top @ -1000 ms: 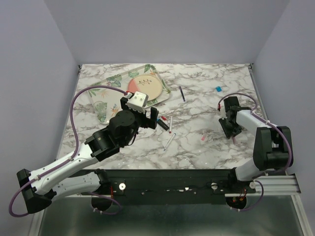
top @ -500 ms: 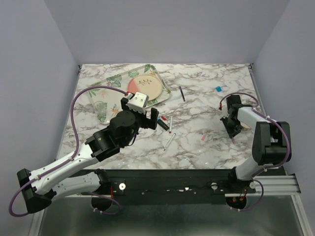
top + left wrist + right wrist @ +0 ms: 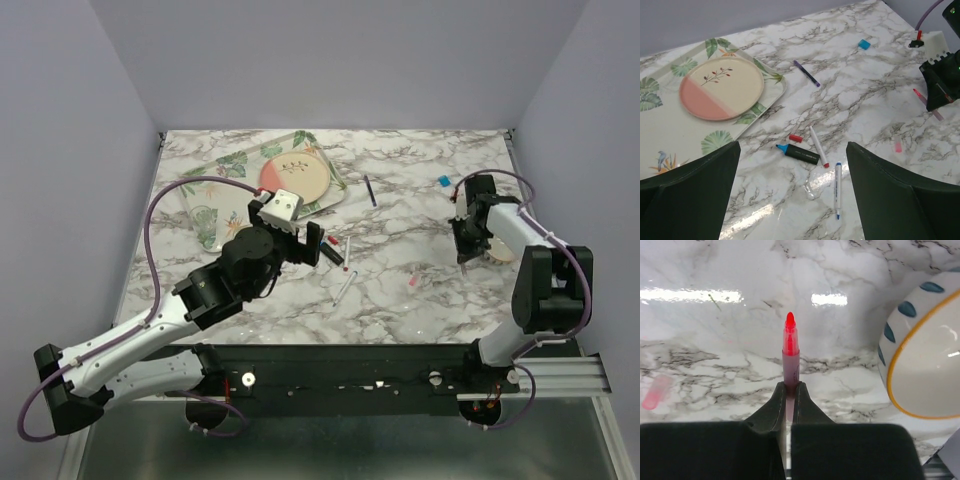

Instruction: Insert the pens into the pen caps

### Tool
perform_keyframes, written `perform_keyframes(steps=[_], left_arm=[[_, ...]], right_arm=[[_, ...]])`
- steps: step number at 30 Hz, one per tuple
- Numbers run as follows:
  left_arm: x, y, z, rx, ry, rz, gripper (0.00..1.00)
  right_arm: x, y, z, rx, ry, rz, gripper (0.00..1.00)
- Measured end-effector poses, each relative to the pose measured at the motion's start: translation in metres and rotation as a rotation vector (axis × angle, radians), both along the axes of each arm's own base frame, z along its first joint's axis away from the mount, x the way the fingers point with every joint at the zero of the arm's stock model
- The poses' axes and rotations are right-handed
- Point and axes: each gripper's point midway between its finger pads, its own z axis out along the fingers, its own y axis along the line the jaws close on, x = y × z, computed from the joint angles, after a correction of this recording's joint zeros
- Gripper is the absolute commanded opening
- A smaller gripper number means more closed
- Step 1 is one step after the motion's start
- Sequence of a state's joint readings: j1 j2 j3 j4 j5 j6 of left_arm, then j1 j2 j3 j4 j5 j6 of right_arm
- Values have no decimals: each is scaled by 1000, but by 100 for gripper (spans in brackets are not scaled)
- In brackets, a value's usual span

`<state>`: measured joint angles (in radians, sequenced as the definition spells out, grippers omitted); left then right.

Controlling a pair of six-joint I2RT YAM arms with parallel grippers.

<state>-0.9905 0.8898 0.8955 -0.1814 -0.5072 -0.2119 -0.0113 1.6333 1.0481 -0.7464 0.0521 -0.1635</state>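
While clamping the pink pen (image 3: pixel 790 347) by its barrel, red tip forward, holds the right end effector (image 3: pixel 789 390) over the marble surface (image 3: pixel 715 270) beside a bowl (image 3: pixel 920 355), pink cap (image 3: pixel 656 391) lying apart at left. Has left end effector (image 3: pixel 792 195) spread wide apart, facing dark marker (image 3: pixel 801 154), red cap (image 3: pixel 796 138), white red-tipped pen (image 3: pixel 818 146).

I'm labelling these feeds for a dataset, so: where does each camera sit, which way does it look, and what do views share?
Top external: above and behind the robot, looking down over the marble table; both arms show, with left gripper and right gripper.
Left wrist: raised, looking down and across at the tray and loose pens; its open fingers frame the bottom.
Right wrist: low, facing the tabletop; its shut fingers clamp the pink pen.
Shared: both wrist views show the pink cap.
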Motion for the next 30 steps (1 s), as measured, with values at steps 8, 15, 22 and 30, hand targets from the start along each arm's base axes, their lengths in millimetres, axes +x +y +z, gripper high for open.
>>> perform_keyframes(steps=[8,15,22,30], left_arm=[[-5,-21,-13,6,50,-84,90],[-20,-55,-21,-88,170,-229,86],[-53,-90,-9,-290,301,-436,77],[-70,-106,1,-354,342,-552,62]], right_arm=[[37,50,95,222,-292,-145,1],[9,185,193,785,-569,-16,1],[-48,269,245,1174,-582,129,1],[-81,285,274,1362,-600,164,1]])
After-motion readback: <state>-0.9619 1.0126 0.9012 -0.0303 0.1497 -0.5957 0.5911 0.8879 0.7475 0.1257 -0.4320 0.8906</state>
